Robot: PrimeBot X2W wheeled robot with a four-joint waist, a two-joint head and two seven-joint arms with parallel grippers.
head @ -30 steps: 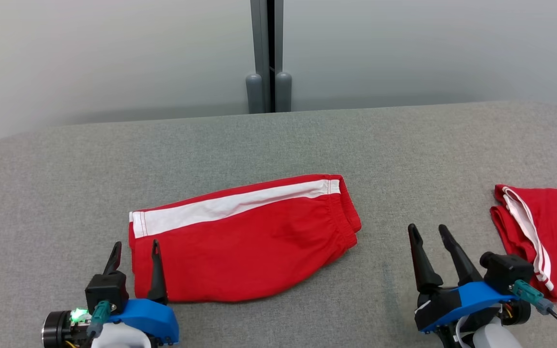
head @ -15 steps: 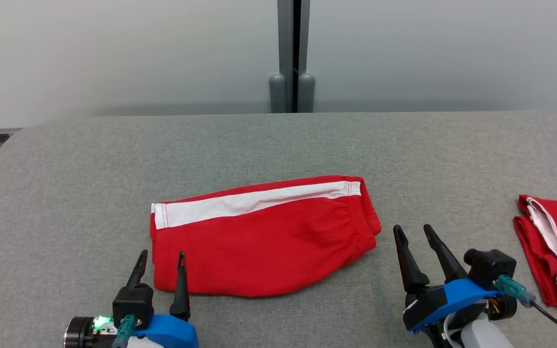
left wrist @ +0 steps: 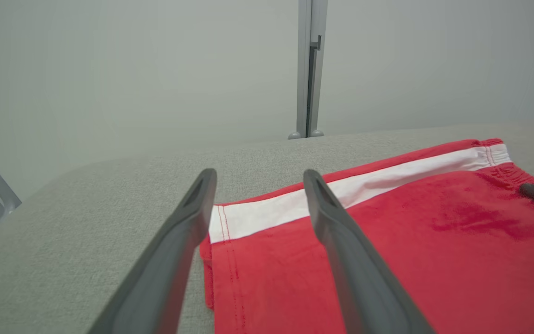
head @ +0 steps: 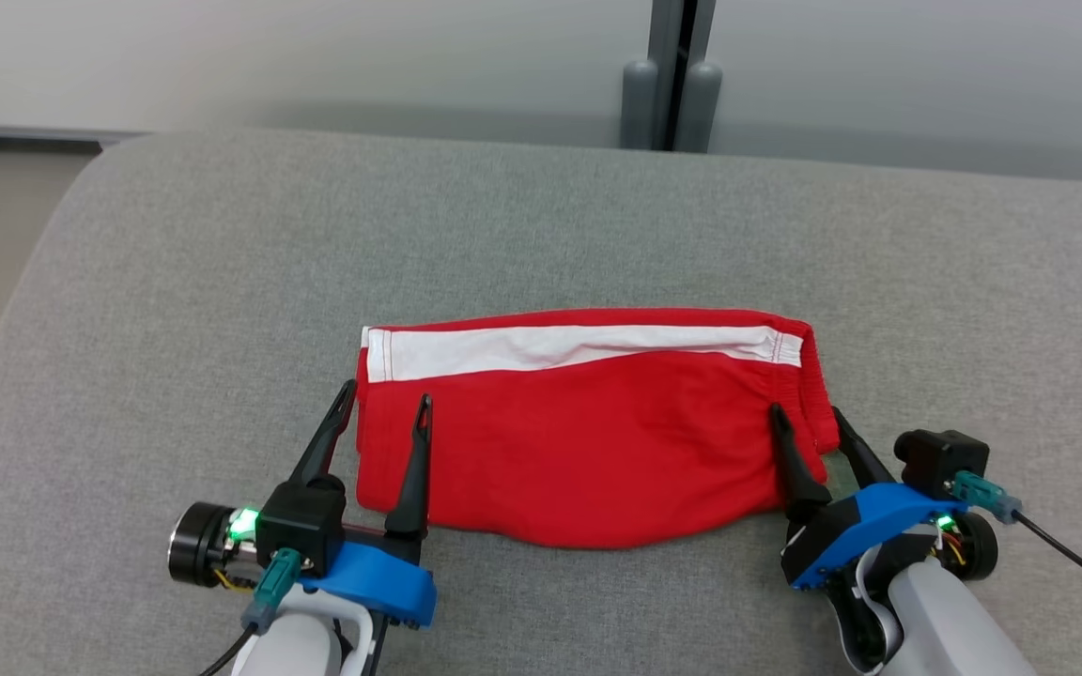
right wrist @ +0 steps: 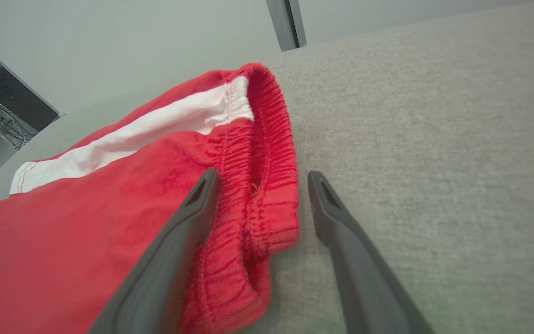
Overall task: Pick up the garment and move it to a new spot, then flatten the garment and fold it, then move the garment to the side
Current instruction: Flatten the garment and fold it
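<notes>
Shorts being shown lying flat on pad. Left gripper being held wide open astride shorts' hem edge, right gripper wide open astride waistband; nothing being gripped. Cloth being judged light, limp, non-fragile; both end corners being favoured for pinching.

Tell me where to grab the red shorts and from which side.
Take the shorts at both short ends: the elastic waistband with the right hand, the leg hem with the left hand, coming in low from the near side. They lie folded flat, and each open hand straddles its end.
</notes>
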